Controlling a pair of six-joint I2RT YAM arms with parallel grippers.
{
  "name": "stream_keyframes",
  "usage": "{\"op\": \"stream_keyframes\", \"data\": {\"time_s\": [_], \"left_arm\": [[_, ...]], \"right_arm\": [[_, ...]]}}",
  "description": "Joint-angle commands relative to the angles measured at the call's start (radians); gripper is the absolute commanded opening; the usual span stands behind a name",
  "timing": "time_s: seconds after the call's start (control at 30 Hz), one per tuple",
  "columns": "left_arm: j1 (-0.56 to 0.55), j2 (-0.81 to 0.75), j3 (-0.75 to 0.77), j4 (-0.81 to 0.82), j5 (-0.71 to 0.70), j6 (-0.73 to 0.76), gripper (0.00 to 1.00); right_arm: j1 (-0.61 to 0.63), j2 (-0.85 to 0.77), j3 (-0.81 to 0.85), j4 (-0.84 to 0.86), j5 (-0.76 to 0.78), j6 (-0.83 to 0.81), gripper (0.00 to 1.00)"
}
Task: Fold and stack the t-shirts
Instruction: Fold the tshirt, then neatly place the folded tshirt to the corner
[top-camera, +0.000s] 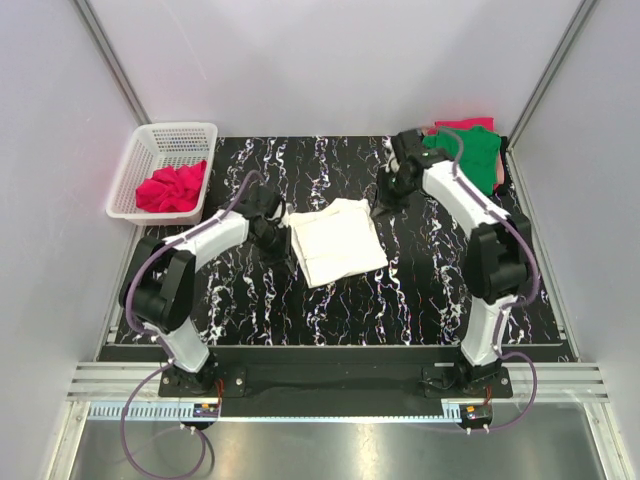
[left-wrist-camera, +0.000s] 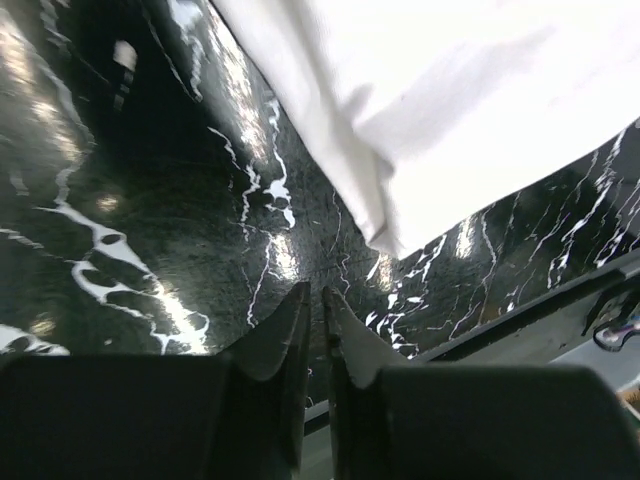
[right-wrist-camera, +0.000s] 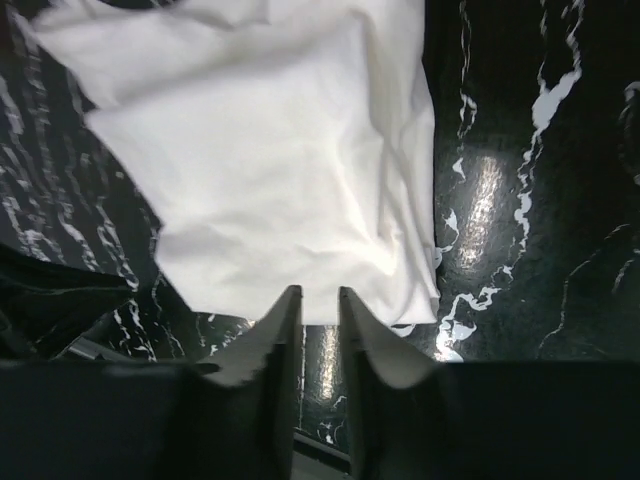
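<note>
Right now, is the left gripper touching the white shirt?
Apart. In the left wrist view the left gripper has dark table showing between its fingertips and the white shirt.

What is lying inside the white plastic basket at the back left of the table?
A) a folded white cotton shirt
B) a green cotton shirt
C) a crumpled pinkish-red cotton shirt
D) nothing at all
C: the overhead view shows a crumpled pinkish-red cotton shirt bunched up inside the white plastic basket.

One camera looks down from above and behind my bases over the whole desk (top-camera: 420, 290). My wrist cameras sit close, both sharing the folded white t-shirt (top-camera: 336, 240) with it.
</note>
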Motion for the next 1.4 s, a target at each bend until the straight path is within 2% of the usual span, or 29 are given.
{"op": "stream_keyframes", "data": {"time_s": [0.0, 0.1, 0.17, 0.2, 0.27, 0.33, 0.47, 0.53, 0.67, 1.03, 1.13, 1.23, 1.37], "left_arm": [[0.027, -0.08, 0.089, -0.063, -0.065, 0.003, 0.18], [0.049, -0.138, 0.075, -0.064, -0.056, -0.059, 0.21], [0.053, -0.172, 0.043, -0.055, -0.035, -0.098, 0.34], [0.055, -0.21, 0.031, -0.051, -0.029, -0.109, 0.34], [0.055, -0.25, -0.003, -0.044, -0.033, -0.143, 0.37], [0.055, -0.307, -0.035, -0.046, -0.039, -0.169, 0.47], [0.053, -0.38, -0.101, -0.046, -0.032, -0.273, 0.47], [0.053, -0.419, -0.14, -0.049, -0.027, -0.315, 0.47], [0.044, -0.505, -0.193, -0.051, -0.036, -0.39, 0.48], [0.032, -0.725, -0.339, -0.121, -0.064, -0.448, 0.5], [0.032, -0.716, -0.319, -0.12, -0.046, -0.439, 0.51], [0.033, -0.654, -0.266, -0.12, -0.049, -0.38, 0.51], [0.027, -0.543, -0.172, -0.118, -0.035, -0.373, 0.51]], "right_arm": [[-0.02, -0.159, 0.092, -0.056, 0.071, -0.01, 0.39], [-0.026, -0.199, 0.052, -0.085, 0.057, 0.002, 0.39], [-0.029, -0.252, 0.003, -0.079, 0.037, 0.04, 0.42], [-0.033, -0.275, -0.073, -0.062, 0.016, 0.062, 0.5], [-0.036, -0.355, -0.164, -0.003, -0.003, 0.138, 0.5], [-0.046, -0.407, -0.301, 0.04, -0.056, 0.195, 0.49], [-0.051, -0.531, -0.485, 0.158, -0.213, 0.324, 0.49], [-0.051, -0.573, -0.543, 0.159, -0.208, 0.338, 0.5], [-0.051, -0.663, -0.583, 0.145, -0.256, 0.329, 0.5], [-0.054, -0.757, -0.702, 0.1, -0.242, 0.369, 0.54], [-0.053, -0.751, -0.696, 0.064, -0.236, 0.355, 0.55], [-0.053, -0.73, -0.666, 0.051, -0.236, 0.349, 0.55], [-0.053, -0.656, -0.596, 0.045, -0.266, 0.34, 0.55]]}}
